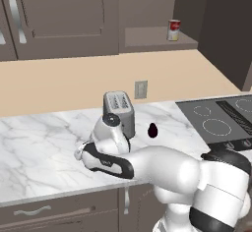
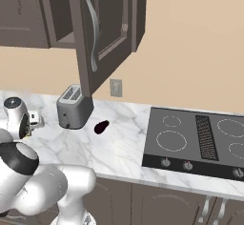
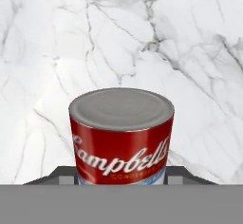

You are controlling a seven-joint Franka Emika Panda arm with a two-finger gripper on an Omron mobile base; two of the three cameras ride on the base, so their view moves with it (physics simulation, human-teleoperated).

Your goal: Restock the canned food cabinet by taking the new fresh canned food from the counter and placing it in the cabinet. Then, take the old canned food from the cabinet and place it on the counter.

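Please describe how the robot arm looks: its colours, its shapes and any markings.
The arm has rounded glossy white links joined by dark, almost black bands. A grey disc caps one joint. A small pale marking sits on the dark band near the wrist; too small to read.

The white arm rises from its base, bends at a dark elbow joint and reaches forward and low, the forearm lying nearly level. Its wrist turns downward, so the hand points straight down. The gripper has its 2 dark fingertips showing low at either side of a red soup can that stands upright between them; contact cannot be told.
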